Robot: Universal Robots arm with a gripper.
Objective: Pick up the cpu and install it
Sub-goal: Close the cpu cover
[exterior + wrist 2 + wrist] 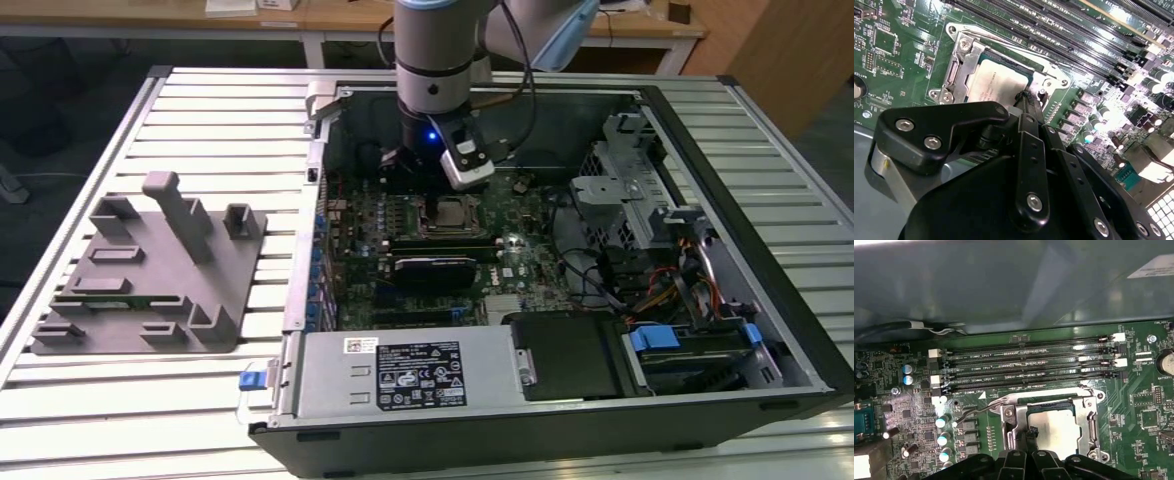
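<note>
The cpu [1060, 426] sits flat in its socket on the green motherboard [527, 262], silver top up, ringed by the metal socket frame [1092, 416]; the exterior view shows it near the middle of the open computer case [767, 140]. The gripper [1031, 434] hangs right over it, its fingertips clenched together on nothing, and in both wrist views the dark tip is at the chip's edge, though I cannot tell whether it touches. The empty memory slots [1029, 371] run alongside the socket. On the slatted table [80, 140], at the exterior view's left and well apart from the case, lies a grey plastic fixture [147, 275].
</note>
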